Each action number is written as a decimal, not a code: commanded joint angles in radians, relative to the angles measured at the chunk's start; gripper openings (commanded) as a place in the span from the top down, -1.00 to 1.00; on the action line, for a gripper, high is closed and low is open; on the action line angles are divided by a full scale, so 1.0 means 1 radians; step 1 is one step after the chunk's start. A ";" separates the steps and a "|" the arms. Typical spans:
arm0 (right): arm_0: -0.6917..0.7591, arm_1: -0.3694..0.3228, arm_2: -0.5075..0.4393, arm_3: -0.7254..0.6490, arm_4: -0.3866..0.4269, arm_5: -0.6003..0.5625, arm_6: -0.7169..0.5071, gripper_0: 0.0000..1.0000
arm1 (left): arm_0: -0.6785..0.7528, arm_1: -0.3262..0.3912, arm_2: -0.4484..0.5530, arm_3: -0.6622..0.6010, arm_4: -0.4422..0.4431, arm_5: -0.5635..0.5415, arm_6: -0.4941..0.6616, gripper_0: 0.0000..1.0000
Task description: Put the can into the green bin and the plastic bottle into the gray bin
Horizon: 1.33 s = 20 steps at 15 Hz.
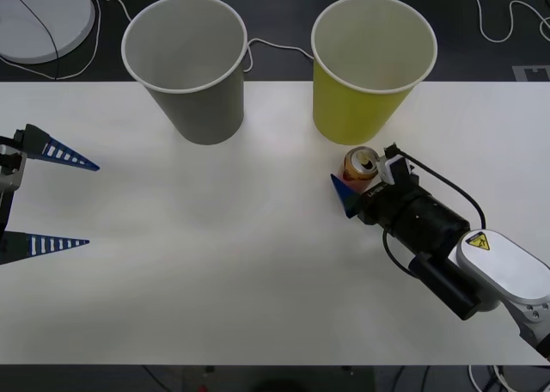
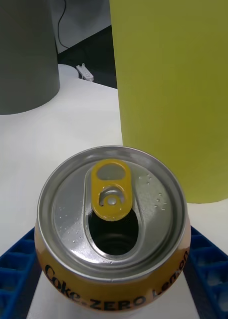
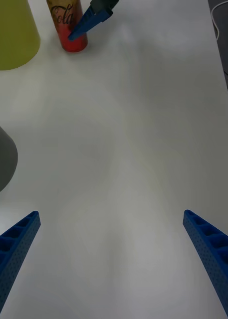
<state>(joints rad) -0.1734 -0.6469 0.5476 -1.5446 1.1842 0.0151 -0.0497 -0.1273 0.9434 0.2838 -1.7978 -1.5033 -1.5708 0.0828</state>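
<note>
The can (image 1: 360, 163) stood upright on the white tabletop (image 1: 215, 263), just in front of the green bin (image 1: 371, 70) and near its base, with the right claw (image 1: 351, 182) brought in around it. In the right wrist view the can (image 2: 113, 219) sat between the two blue ribbed fingers (image 2: 211, 269), one on either side and close against its body, though I could not tell whether they were already pressing on it or only flanking it; the can's base looked to be on the tabletop, not lifted. The opened top and gold pull tab faced up. To my eye the step in hand was the grasp of the can, the first half of the job. The next move would call for a firm squeeze, a lift high enough to clear the green bin's white rim, a short carry forward over the mouth, and a release. The rim stood well above the can, so the lift would need to be generous. The left claw (image 1: 51, 199) waited wide open and empty at the left edge of the tabletop, well apart from everything. The gray bin (image 1: 189, 65) stood beside the green one, a gap between them. By my count there were one can, one green bin, one gray bin and two claws; I saw no plastic bottle on the tabletop.
</note>
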 commanded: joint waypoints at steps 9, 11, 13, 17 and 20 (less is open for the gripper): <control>0.014 -0.060 0.000 -0.048 0.017 -0.020 -0.013 1.00 | 0.000 0.000 0.000 0.000 0.000 0.000 0.000 -1.00; 0.049 -0.102 -0.015 -0.107 0.017 -0.043 -0.015 1.00 | 0.000 0.000 0.000 0.000 0.000 0.000 0.000 -1.00; 0.097 -0.132 -0.086 -0.149 0.025 -0.150 -0.015 1.00 | 0.000 0.000 0.000 0.000 0.000 0.000 0.000 -1.00; 0.198 -0.178 -0.239 -0.227 0.034 -0.357 -0.015 1.00 | 0.000 0.000 0.000 0.000 0.000 0.000 0.000 -1.00; 0.247 -0.189 -0.364 -0.242 0.055 -0.527 -0.019 1.00 | 0.000 0.000 0.000 0.000 0.000 0.000 0.000 -1.00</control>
<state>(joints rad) 0.0609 -0.8337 0.2182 -1.7835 1.2331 -0.4670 -0.0670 -0.1273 0.9434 0.2838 -1.7978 -1.5033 -1.5708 0.0828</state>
